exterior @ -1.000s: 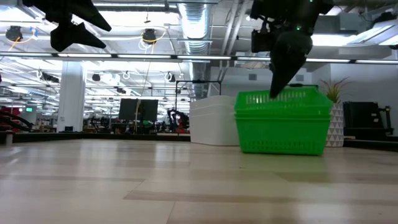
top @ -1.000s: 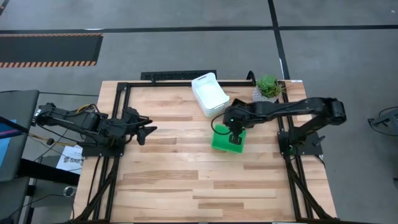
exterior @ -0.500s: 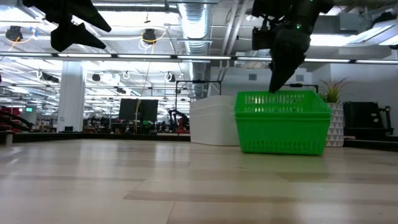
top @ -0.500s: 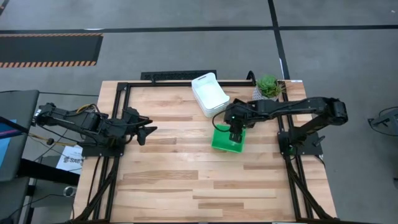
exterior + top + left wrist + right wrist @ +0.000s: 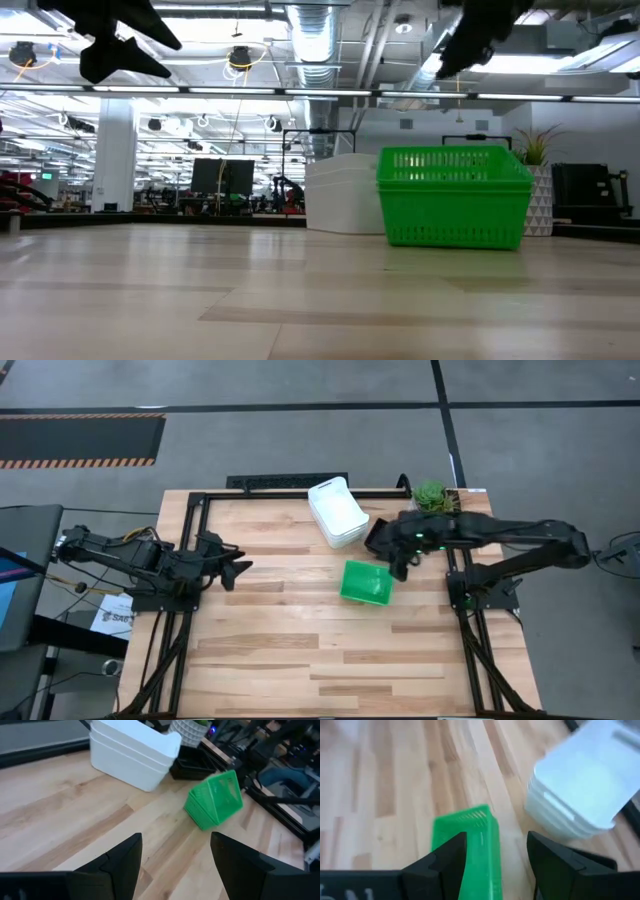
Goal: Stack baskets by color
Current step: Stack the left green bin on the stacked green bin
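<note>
A stack of green baskets [image 5: 366, 582] rests bottom-down on the table right of centre, also in the low view [image 5: 455, 200]. A stack of white baskets [image 5: 336, 512] stands toward the far edge. Black baskets [image 5: 195, 767] lie beside the white ones, by the plant pot. My right gripper [image 5: 398, 563] hangs open in the air above and to the right of the green stack [image 5: 465, 840], touching nothing. My left gripper [image 5: 240, 570] is open, held high over the table's left side.
A small potted plant [image 5: 432, 500] stands at the far right corner, close behind the right arm. The black frame rails [image 5: 190, 510] run along the table's edges. Bare wooden tabletop [image 5: 300, 650] fills the near half and the middle.
My right gripper has let go of the green stack's top rim, then risen almost straight up, tipping up as it went. The green stack stays where it was, upright on the table.
</note>
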You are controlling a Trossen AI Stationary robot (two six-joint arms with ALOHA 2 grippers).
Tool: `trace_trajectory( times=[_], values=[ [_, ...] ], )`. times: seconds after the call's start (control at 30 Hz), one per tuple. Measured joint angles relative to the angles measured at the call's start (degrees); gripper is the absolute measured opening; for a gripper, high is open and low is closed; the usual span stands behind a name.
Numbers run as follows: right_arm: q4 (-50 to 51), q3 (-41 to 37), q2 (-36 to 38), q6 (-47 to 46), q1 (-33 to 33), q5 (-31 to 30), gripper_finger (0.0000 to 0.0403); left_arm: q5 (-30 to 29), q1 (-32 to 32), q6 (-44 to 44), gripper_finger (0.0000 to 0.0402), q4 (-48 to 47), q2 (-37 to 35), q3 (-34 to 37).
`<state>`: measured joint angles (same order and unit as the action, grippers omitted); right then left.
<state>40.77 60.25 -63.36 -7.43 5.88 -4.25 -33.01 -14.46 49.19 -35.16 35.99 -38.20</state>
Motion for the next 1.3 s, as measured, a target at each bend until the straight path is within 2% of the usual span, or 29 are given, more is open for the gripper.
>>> trace_trajectory(
  times=[0.1, 0.23, 0.47, 0.6, 0.83, 0.97, 1.13, 1.3],
  values=[
    [-1.2, 0.0, 3.8, 0.3, -1.4, 0.0, 0.0226, 1.5, 0.0, 0.0, 0.0224, 0.0, 0.0, 0.0],
    [-0.5, 0.0, 3.9, -1.1, -3.5, -0.2, 0.0228, 1.0, 0.0, 1.1, 0.0224, 0.0, 0.0, 0.0],
    [0.2, 0.0, -4.3, -2.6, -4.1, 0.0, 0.0226, 2.1, 0.0, 1.1, 0.0224, -0.1, 0.0, 0.0],
    [-0.5, 0.0, -11.0, -0.1, -4.1, 1.3, 0.0227, 3.8, 0.0, 1.2, 0.0224, -0.1, 0.0, 0.0],
    [-0.4, -0.1, -19.6, 2.0, 0.8, 1.5, 0.0226, 5.8, 0.0, 1.2, 0.0224, -0.1, 0.0, 0.0],
    [-0.5, -0.1, -20.4, 3.2, 3.0, 1.7, 0.0226, 5.8, 0.0, 1.2, 0.0224, -0.1, 0.0, 0.0],
    [-3.1, -0.1, -20.4, 4.9, 5.5, 6.7, 0.0228, 5.8, 0.0, 1.1, 0.0224, -0.1, 0.0, 0.0],
    [-3.6, -0.1, -21.1, 5.8, 7.4, 7.8, 0.0227, 5.8, 0.0, 1.0, 0.0224, -0.4, 0.0, 0.0]
  ],
)
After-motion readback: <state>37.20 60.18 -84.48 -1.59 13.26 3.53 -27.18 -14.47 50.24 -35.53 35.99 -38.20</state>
